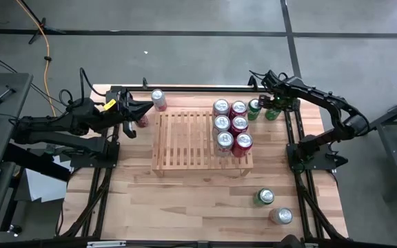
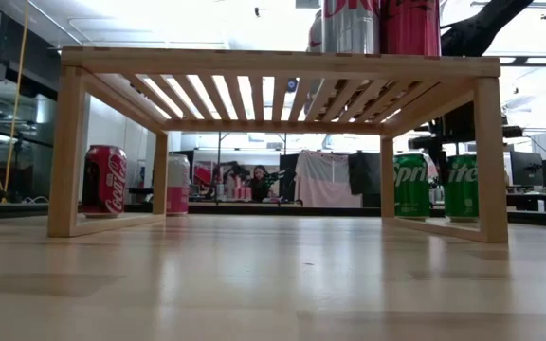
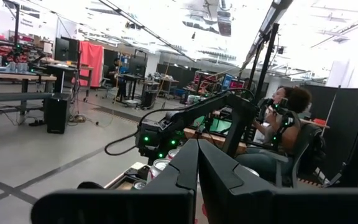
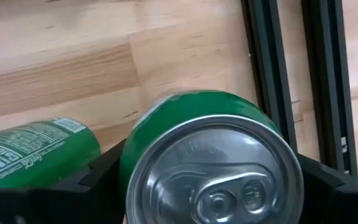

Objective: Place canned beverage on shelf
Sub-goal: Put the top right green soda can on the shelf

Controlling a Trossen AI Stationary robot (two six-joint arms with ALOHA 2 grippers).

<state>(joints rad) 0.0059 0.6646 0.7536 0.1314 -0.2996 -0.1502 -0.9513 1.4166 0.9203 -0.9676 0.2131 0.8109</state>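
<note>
Light-wood slatted shelf [image 1: 185,138] bears red and pink cans [image 1: 231,126]; green cans [image 2: 431,186] stand beside it.

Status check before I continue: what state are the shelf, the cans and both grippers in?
shelf: upright, right side filled
six cans: standing on shelf
green can: upright on table, being gripped
right gripper: closing on green can
second green can: on table, free
left gripper: shut, empty
red can: upright on table
pink can: upright on table
</note>
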